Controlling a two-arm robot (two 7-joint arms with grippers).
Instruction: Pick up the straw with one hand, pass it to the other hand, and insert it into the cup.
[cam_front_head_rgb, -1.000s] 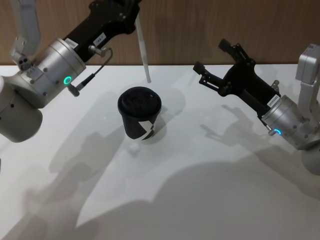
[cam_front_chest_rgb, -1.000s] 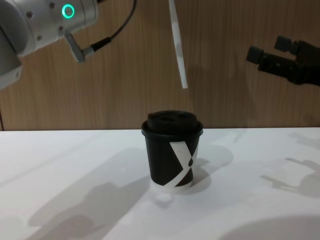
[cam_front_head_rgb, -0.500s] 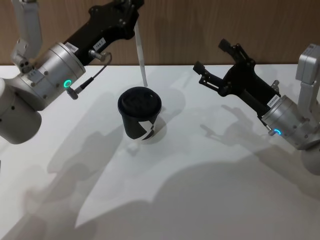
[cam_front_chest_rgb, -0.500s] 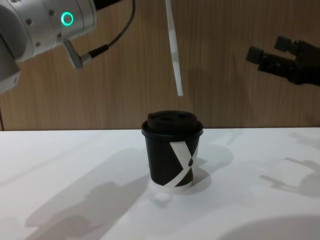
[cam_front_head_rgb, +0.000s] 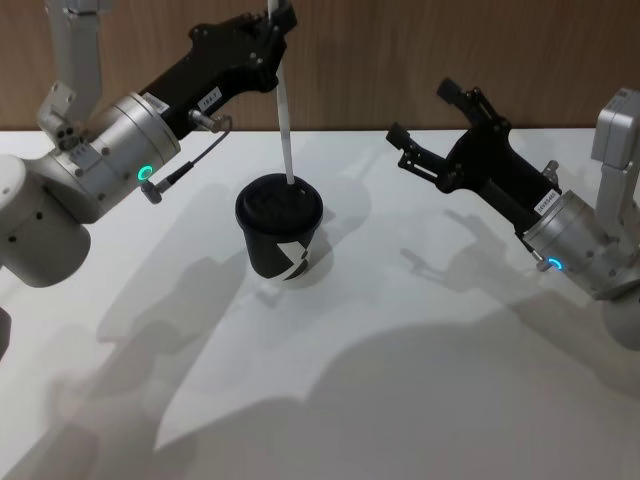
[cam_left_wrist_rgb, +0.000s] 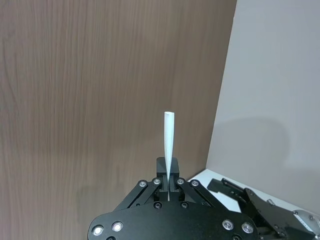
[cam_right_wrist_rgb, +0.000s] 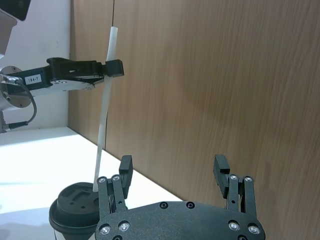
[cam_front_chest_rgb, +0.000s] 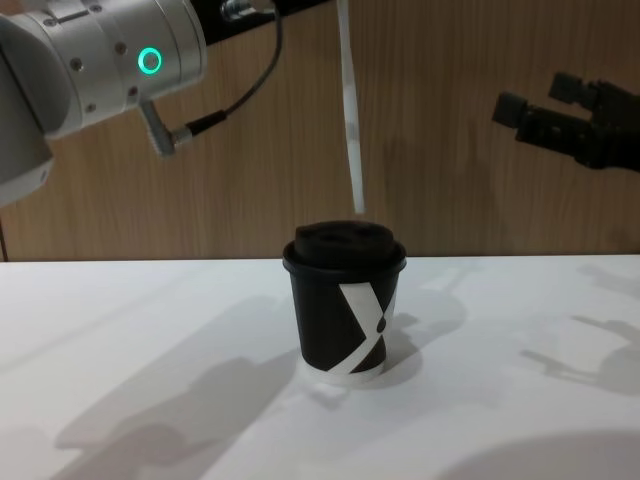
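Observation:
The black cup (cam_front_head_rgb: 280, 235) with a white X mark and a black lid stands upright on the white table, also seen in the chest view (cam_front_chest_rgb: 345, 310) and the right wrist view (cam_right_wrist_rgb: 75, 205). My left gripper (cam_front_head_rgb: 275, 25), on the silver arm with the green ring, is shut on the upper part of the white straw (cam_front_head_rgb: 284, 110). The straw (cam_front_chest_rgb: 349, 110) hangs almost upright, its lower tip just above the lid's back part. In the left wrist view its top end (cam_left_wrist_rgb: 168, 145) sticks out past the closed fingers. My right gripper (cam_front_head_rgb: 422, 112) hovers open to the right of the cup, holding nothing.
The white table (cam_front_head_rgb: 400, 380) spreads around the cup, with arm shadows across it. A wooden wall (cam_front_chest_rgb: 450, 180) runs along the back. The right gripper (cam_front_chest_rgb: 535, 97) hangs at about straw-tip height, well clear of the cup.
My left gripper has carried the straw forward and down, so its tip went from behind the cup to just over the lid. The right arm has not moved.

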